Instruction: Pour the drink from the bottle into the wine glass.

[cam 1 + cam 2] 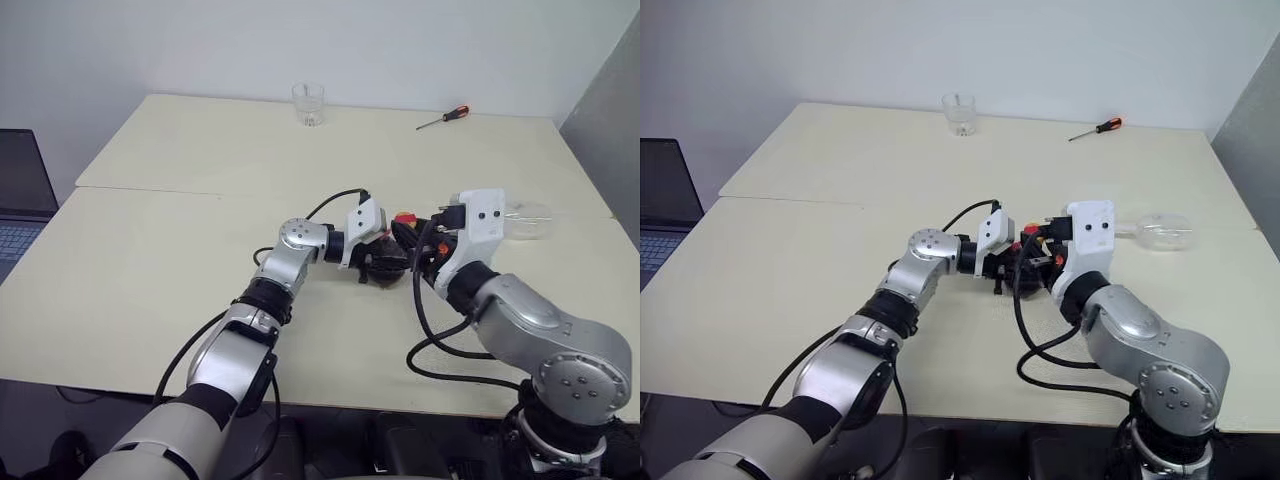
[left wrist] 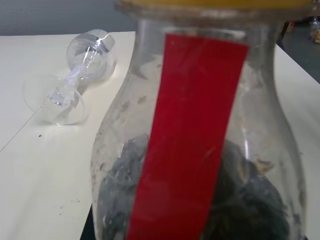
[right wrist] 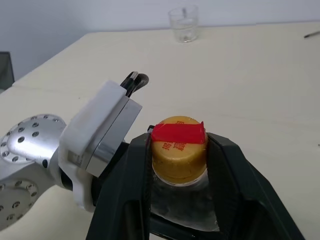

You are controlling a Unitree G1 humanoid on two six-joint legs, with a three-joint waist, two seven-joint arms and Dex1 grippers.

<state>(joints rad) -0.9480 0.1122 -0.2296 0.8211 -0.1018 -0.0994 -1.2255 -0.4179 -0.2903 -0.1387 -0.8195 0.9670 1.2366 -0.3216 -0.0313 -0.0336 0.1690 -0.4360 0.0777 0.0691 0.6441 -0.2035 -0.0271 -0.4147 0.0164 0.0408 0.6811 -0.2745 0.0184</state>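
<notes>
The bottle [image 2: 200, 150] is held upright in the air over the table's middle, with a red label strip and the dark drink [image 2: 250, 205] low in its rounded body. My left gripper [image 1: 385, 262] is shut on the bottle's body from the left. My right gripper [image 3: 178, 150] reaches in from the right. Its black fingers [image 3: 135, 175] press on both sides of the yellow cap [image 3: 178, 147], which has red tape across it. The wine glass [image 1: 525, 220] lies on its side on the table, to the right of both grippers, and is also seen in the left wrist view [image 2: 75, 75].
A short clear tumbler [image 1: 308, 103] stands at the table's far edge. An orange-handled screwdriver [image 1: 445, 117] lies at the far right. A laptop [image 1: 20, 190] sits off the table's left side. Black cables loop over the table [image 1: 150, 300] below the arms.
</notes>
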